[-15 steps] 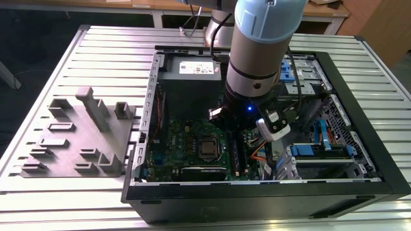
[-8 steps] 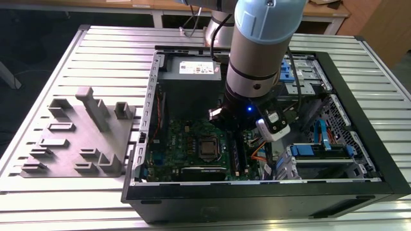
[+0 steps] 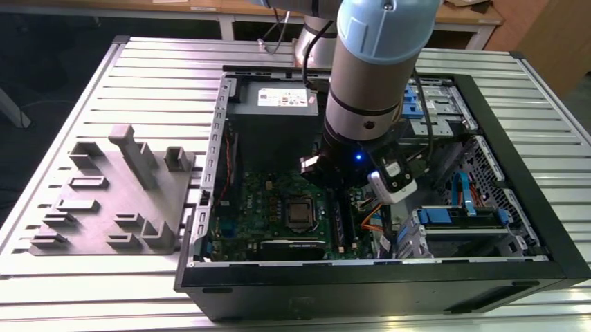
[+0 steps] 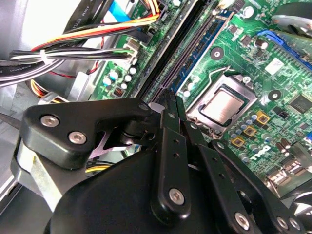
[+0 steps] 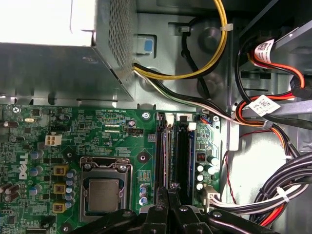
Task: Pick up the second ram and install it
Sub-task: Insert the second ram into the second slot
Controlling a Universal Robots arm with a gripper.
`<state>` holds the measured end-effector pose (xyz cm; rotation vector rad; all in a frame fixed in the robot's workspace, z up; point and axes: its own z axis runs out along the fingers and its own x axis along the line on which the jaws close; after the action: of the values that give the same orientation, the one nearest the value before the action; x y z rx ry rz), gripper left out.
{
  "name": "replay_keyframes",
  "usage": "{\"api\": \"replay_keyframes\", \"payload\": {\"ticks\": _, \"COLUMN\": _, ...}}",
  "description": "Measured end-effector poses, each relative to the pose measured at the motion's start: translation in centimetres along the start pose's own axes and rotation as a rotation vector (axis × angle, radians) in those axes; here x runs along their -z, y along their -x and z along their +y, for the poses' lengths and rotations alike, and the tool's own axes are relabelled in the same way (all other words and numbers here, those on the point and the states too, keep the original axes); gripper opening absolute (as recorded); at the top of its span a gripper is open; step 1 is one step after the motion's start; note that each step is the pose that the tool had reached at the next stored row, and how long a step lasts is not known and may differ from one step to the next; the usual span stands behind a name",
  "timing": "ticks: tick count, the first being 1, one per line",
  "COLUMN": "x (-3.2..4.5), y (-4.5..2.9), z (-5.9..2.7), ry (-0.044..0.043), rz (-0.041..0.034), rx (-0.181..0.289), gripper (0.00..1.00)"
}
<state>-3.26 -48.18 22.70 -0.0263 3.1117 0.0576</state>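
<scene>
Gripper (image 4: 170,97) is down inside the open computer case (image 3: 369,297), fingers (image 4: 168,146) pressed nearly together right over the memory slots. The ram stick (image 3: 338,220) stands on edge there, just to the exterior view's right of the processor (image 5: 103,195), under the fingertips. Honestly can't tell if they're actually clamping it. Power supply (image 5: 53,63) sits farther back.

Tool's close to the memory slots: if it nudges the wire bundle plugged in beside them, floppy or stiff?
Probably floppy: the wire bundle curves loosely out of the power supply. Likely springs back, since its end is plugged in by the memory slots. Thin wires, so likely light against the tool.
</scene>
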Motion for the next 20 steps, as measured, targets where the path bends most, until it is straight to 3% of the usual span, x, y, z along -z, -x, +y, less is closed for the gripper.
{"api": "replay_keyframes", "payload": {"ticks": 20, "x": -0.17, "y": 0.01, "z": -0.01, "ry": -0.0003, "rz": -0.0001, "rx": -0.005, "gripper": 0.08}}
